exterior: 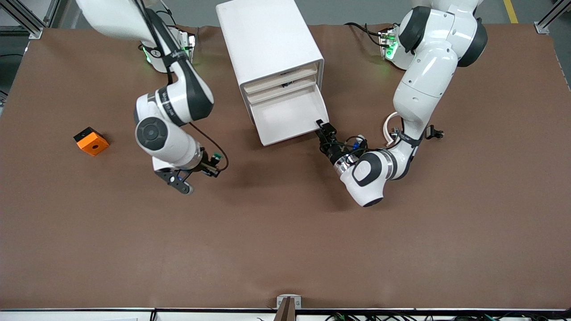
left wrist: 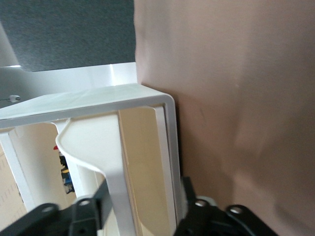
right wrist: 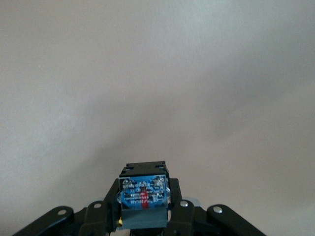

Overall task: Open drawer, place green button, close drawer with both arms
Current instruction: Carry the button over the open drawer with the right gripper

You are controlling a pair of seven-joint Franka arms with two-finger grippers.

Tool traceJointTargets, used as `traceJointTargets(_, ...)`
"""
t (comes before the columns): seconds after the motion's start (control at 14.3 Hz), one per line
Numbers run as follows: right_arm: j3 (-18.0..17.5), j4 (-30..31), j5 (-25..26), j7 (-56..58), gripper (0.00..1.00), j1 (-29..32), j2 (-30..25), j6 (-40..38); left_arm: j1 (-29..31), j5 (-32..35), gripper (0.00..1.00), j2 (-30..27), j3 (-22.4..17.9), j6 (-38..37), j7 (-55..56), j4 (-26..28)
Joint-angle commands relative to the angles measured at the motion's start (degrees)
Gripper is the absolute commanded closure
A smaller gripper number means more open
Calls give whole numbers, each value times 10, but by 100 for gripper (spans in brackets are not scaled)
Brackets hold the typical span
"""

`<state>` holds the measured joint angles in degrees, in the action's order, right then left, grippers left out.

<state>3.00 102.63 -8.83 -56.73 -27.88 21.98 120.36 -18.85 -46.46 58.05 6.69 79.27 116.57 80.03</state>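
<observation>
The white cabinet (exterior: 267, 40) stands at the robots' side of the table. The drawer (exterior: 285, 118) is pulled out and shows nothing inside. My left gripper (exterior: 323, 128) is at the drawer's front corner toward the left arm's end. In the left wrist view it (left wrist: 140, 211) is open, with its fingers (left wrist: 93, 209) on either side of the beige drawer front (left wrist: 142, 162). My right gripper (exterior: 180, 182) is over bare table toward the right arm's end. In the right wrist view it (right wrist: 143, 211) is shut on the button (right wrist: 142, 194), whose bluish base faces the camera.
An orange cube with a hole (exterior: 91, 141) lies on the brown table (exterior: 285, 245) toward the right arm's end. A white arc (exterior: 389, 127) and small black parts (exterior: 435, 133) lie beside the left arm. Other drawers in the cabinet are pushed in.
</observation>
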Motion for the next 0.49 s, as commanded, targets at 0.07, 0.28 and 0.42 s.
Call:
traceJointTargets(0.07, 7, 16, 0, -112, 100, -51, -43, -42, 19, 2, 0, -41, 5, 7, -76, 4)
traceJointTargets(0.28, 7, 14, 3, -229, 100, -109, -45, -40, 28, 7, 0, -53, 6, 6, -180, -9)
traceJointTargets(0.42, 6, 9, 14, -293, 100, -141, -41, -39, 29, 10, 0, -61, -1, 7, -263, -18)
